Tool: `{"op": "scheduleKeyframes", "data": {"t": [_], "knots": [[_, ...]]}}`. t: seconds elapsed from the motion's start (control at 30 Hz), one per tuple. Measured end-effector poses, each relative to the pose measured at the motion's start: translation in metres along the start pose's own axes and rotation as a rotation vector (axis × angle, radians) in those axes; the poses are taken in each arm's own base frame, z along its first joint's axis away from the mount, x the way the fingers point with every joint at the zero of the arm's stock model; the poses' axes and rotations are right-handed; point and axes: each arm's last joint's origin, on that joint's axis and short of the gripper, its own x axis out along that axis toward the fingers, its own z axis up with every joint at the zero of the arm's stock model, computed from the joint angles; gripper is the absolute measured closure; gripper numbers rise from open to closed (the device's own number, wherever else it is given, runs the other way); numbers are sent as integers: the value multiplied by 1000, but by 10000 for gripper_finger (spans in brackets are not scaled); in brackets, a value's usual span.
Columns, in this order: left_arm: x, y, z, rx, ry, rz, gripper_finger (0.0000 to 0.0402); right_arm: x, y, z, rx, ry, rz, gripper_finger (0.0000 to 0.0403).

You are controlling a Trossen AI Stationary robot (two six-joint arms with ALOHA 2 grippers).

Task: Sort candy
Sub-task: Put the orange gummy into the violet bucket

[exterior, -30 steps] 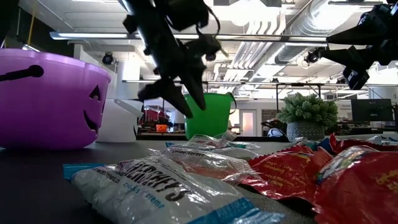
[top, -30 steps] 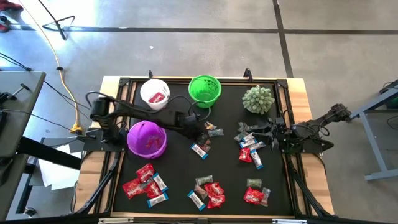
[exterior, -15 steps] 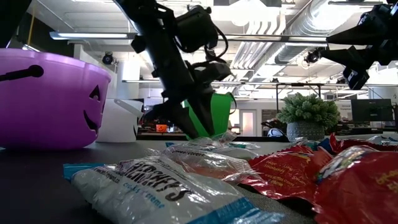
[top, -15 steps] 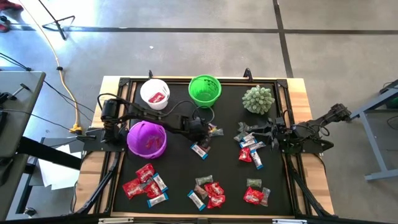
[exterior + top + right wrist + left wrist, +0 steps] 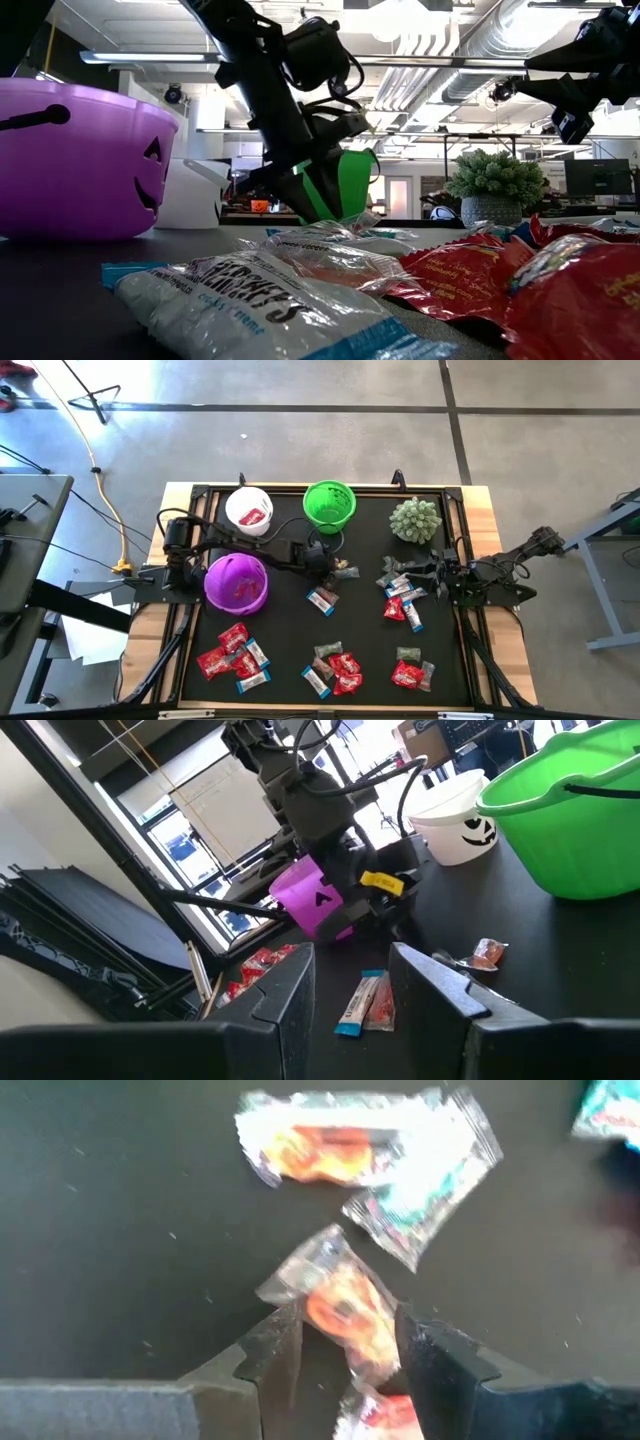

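I have the left tool (image 5: 345,1355) low on the black surface (image 5: 290,625) beside the green bucket (image 5: 329,504), fingers parted astride a clear-wrapped orange candy (image 5: 345,1312). Light, crinkly, probably slippery; I'd pinch its middle. The right tool (image 5: 432,572) waits open over another cluster.

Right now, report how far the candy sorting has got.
Done: a red wrapper shows in the white cup, and some candy in the purple bucket.

In hand: the left gripper is open around an orange-printed clear-wrapped candy on the mat, below the green bucket.

Left: most candy, in clusters. The right gripper waits, open.
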Motion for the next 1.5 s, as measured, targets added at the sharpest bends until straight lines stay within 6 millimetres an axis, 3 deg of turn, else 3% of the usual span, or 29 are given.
{"op": "scheduleKeyframes", "data": {"t": [0.23, 0.57, 0.73, 0.9, 1.2, 1.33, 1.5], "knots": [[1, 5, 5, 2, -15, 14, 223, 0, 0, 0, 0, 0, 0, 276], [26, 0, -2, 5, 5, -35, 223, 0, 0, 0, 0, 0, 0, 276], [27, -1, -7, 20, -1, -4, 227, 0, 0, 0, 0, 0, 0, 276], [26, 1, -9, 22, 12, 20, 261, 0, 0, 0, 0, 0, 0, 276], [26, 3, -10, 24, 27, 29, 368, 0, 0, 0, 0, 1, 0, 276], [16, 2, -9, 21, 46, 23, 397, 0, 0, 0, 0, 0, 0, 276], [-16, 3, -7, 26, 62, 46, 389, 0, 0, 0, -1, 1, -1, 276]]}}
